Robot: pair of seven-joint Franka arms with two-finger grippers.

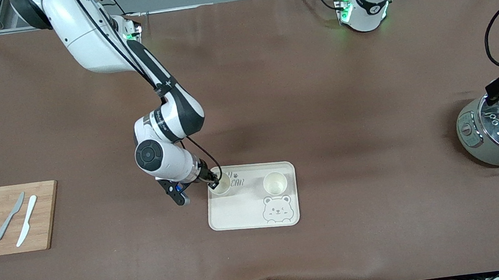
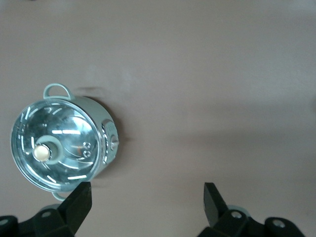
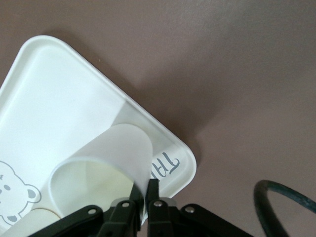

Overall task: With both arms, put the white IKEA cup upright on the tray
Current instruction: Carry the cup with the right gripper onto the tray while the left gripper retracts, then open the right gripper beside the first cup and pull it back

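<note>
My right gripper (image 3: 142, 200) pinches the white cup's (image 1: 220, 184) rim on the cream bear-printed tray (image 1: 239, 216); I should open slowly. My left gripper (image 2: 147, 203), moving, gapes empty above the grey glass-lidded cooker (image 2: 61, 143).

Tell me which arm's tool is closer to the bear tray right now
Right. The right tool is over the tray, pinching the rim of a white cup on it. The left tool hangs open above the rice cooker, at the left arm's end of the table.

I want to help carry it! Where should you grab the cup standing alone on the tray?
Probably by its rim wall, from straight above. The cup stands upright on the tray with its mouth open upward, so one finger fits inside and one outside.
</note>
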